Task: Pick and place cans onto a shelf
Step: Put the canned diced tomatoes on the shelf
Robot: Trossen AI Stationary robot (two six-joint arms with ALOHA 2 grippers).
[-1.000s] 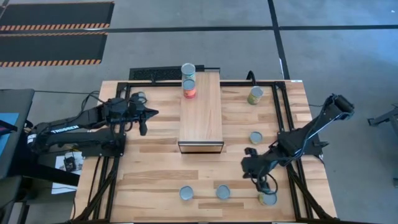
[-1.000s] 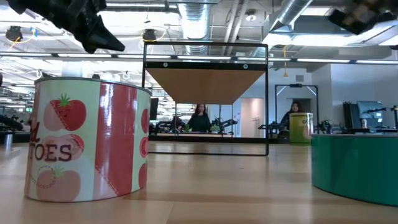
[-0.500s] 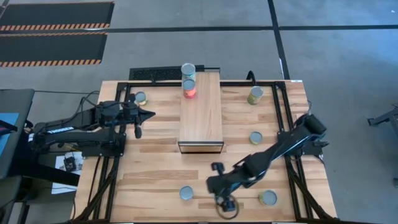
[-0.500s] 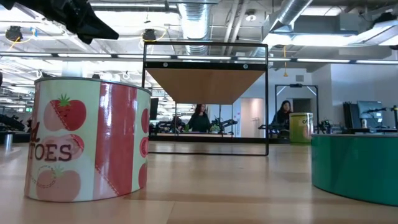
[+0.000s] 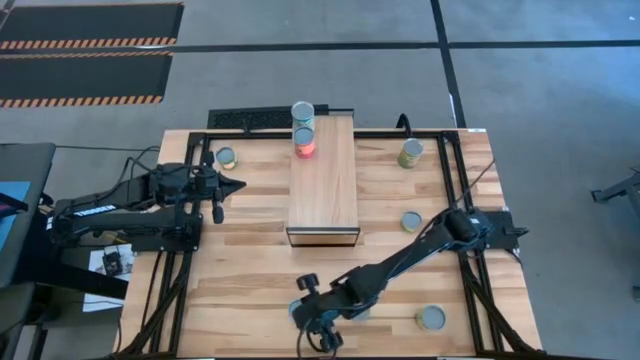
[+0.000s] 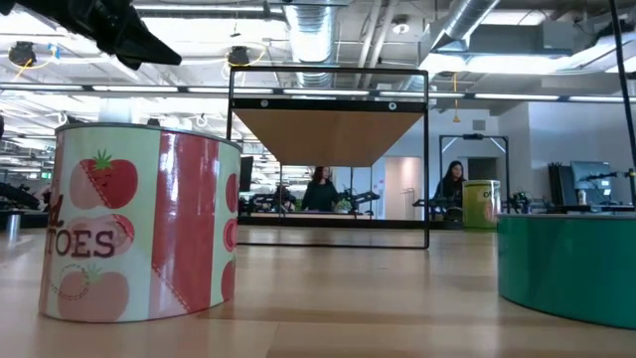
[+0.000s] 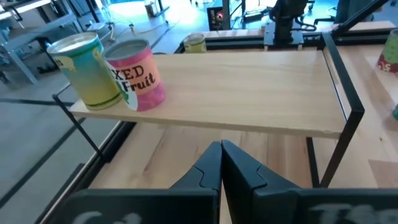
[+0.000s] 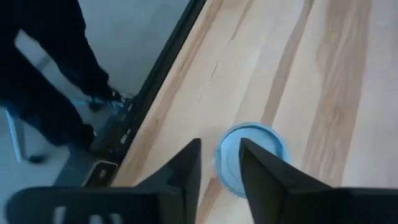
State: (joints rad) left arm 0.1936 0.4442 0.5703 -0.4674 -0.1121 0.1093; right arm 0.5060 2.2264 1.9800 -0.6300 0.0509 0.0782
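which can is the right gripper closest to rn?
The front-left can, directly under the open right gripper. Its lid shows between the fingers in the right wrist view; every other can sits farther off.

Overhead: straight down on the whole table (image 5: 250, 270). Low: at tabletop height by the near edge, level across toward the shelf (image 6: 328, 134), close behind two cans. Left wrist: near the left edge, facing the same shelf (image 7: 249, 87). Right wrist: steeply down on planks near the near edge.
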